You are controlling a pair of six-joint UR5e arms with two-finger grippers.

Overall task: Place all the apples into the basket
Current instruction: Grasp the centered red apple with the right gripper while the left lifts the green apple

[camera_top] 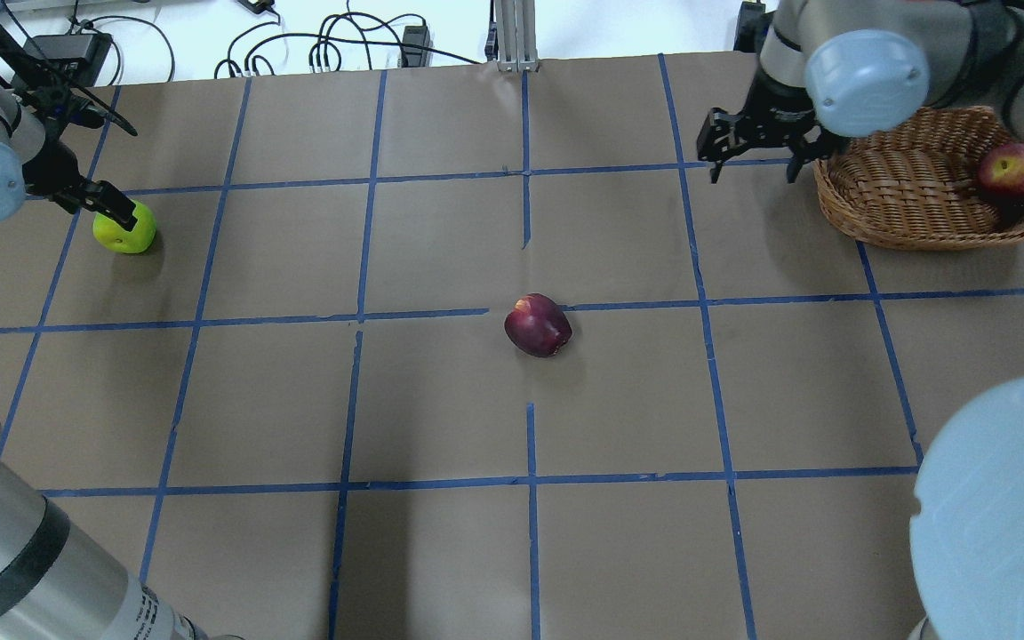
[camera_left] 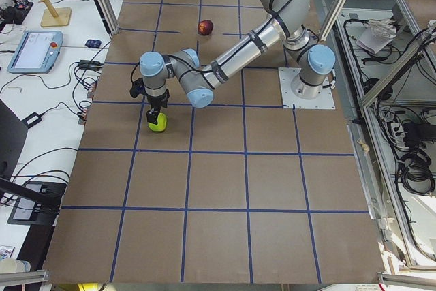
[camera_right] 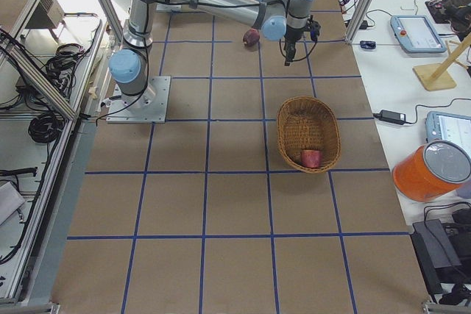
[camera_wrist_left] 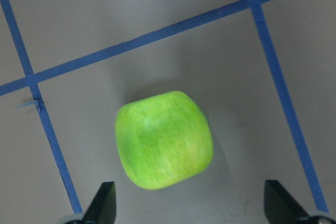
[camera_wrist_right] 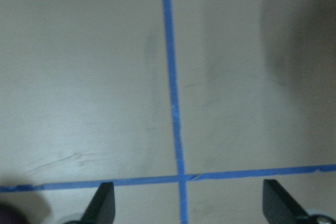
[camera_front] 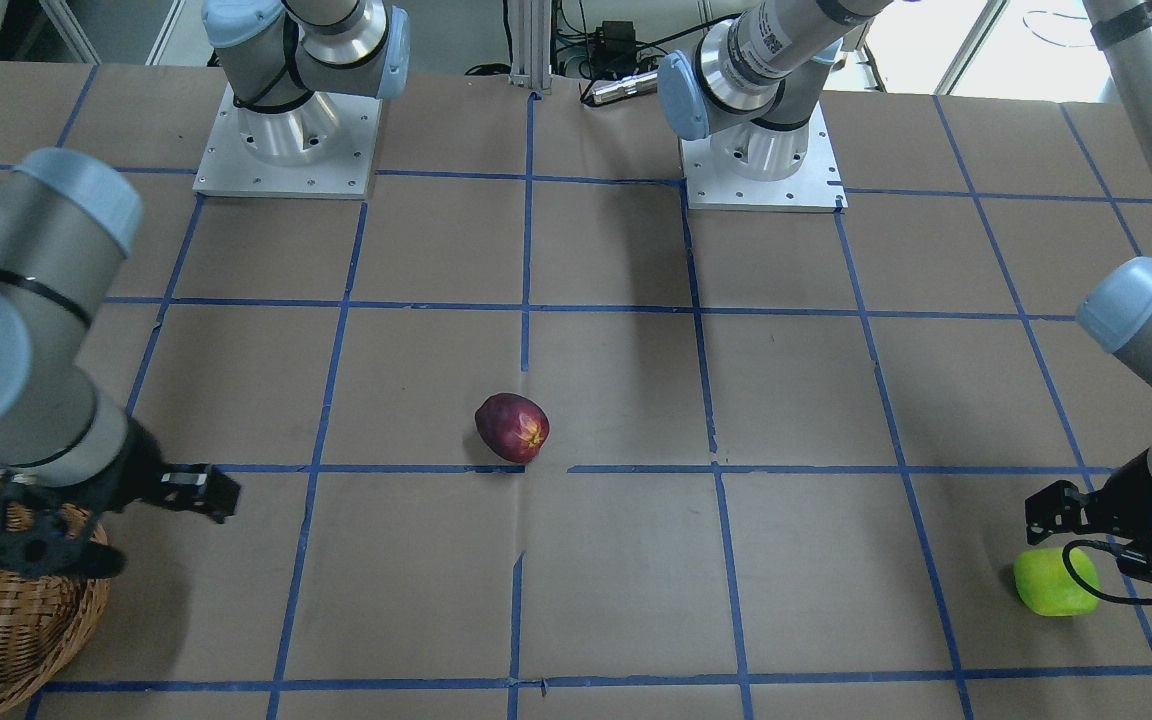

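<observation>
At far left, green apple (camera_top: 124, 229): I see it lying on the table (camera_top: 441, 400), just right and near of a crossing of the blue tape lines (camera_top: 525, 178).
Left gripper (camera_wrist_left: 190, 206): it hangs directly over the green apple with its jaws spread wide. In my wrist view the fruit sits between the two jaws, closer to the left one, and touches neither.
Basket (camera_top: 903, 191): it stands at the far right of the table. The red apple (camera_top: 1014, 169) lies inside it, toward its right end.
Right gripper (camera_top: 754, 173): jaws spread and holding nothing, over bare table just left of the Basket rim.
Maroon apple (camera_top: 538, 325): it lies mid-table on its side, just on the near side of a tape line. It is well apart from both grippers and from the Basket.
Edges: the green apple is near the table's far edge but not at it. I cannot see the left edge in my overhead view.
Open room: a wide stretch of brown surface runs from the green apple to the Basket, and the Maroon apple lies nearer than that stretch.
</observation>
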